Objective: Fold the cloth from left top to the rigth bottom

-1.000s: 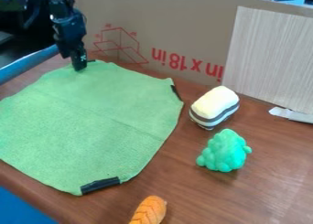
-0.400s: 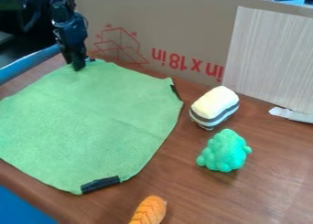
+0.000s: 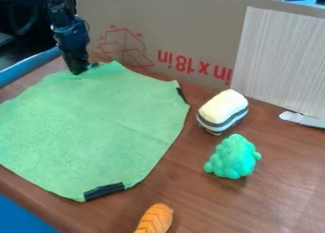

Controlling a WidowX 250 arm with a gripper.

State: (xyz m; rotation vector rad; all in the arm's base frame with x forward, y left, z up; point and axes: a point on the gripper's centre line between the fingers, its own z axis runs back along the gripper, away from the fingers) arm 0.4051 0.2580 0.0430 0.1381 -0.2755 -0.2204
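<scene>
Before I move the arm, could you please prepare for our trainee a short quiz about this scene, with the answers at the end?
1. Fill in "near" or "far": seen from the camera, the gripper is at the ____ edge of the green cloth.
2. Choose one: which thing lies closest to the pale toy with dark stripes?
A) the ridged orange toy
B) the bumpy green toy
C) the black strip on the cloth's near edge
3. True or false: the green cloth is already folded in half.

Key: 1. far; 2. B; 3. false, it lies spread out on the wooden surface.
</scene>
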